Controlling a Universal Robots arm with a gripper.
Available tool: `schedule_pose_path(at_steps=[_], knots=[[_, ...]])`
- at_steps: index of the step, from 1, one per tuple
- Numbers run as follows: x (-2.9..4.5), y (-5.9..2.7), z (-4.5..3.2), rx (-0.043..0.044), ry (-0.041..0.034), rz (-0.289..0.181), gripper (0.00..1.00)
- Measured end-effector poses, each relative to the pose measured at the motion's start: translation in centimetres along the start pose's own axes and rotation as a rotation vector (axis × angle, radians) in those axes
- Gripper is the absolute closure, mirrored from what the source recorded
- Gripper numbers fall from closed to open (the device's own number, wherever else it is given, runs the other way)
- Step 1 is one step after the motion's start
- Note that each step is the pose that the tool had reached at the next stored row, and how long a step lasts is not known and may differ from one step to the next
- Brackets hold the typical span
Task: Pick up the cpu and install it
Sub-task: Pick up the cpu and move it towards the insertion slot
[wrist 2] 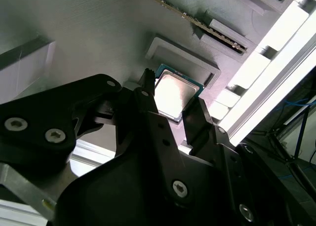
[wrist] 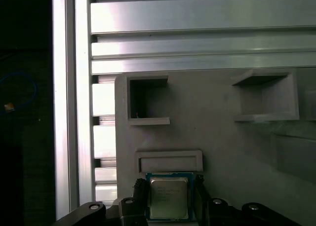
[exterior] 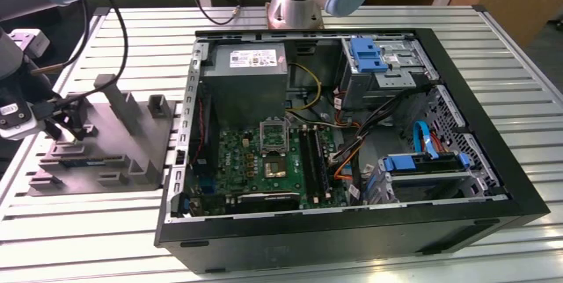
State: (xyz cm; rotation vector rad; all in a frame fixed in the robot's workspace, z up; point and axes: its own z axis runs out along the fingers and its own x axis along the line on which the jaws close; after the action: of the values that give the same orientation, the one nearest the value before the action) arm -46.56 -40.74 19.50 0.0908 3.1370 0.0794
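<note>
My end effector (wrist 2: 173,101) grips the cpu (wrist 2: 177,92), a silvery square with a teal rim lying on the grey tray (wrist 2: 89,33) (just beside a raised rectangular ledge (wrist 2: 183,56)), with a long thin board (wrist 2: 212,30) standing on edge farther along and the pale slatted worktop (wrist 2: 254,68) beyond the tray.

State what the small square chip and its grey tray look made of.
The small flat square cpu: likely a silvery-grey metal lid, satin finish, glaring bright in the second wrist view; its thin teal rim suggests circuit board. The grey moulded tray: probably matt plastic, evenly dull, no glint.
</note>
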Motion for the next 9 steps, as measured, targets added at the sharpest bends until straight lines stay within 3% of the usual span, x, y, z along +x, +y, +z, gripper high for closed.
schedule_pose_path(at_steps=[9], knots=[[0.00, 0.02, -0.39, -0.0002, -0.0003, 0.000, 0.53]])
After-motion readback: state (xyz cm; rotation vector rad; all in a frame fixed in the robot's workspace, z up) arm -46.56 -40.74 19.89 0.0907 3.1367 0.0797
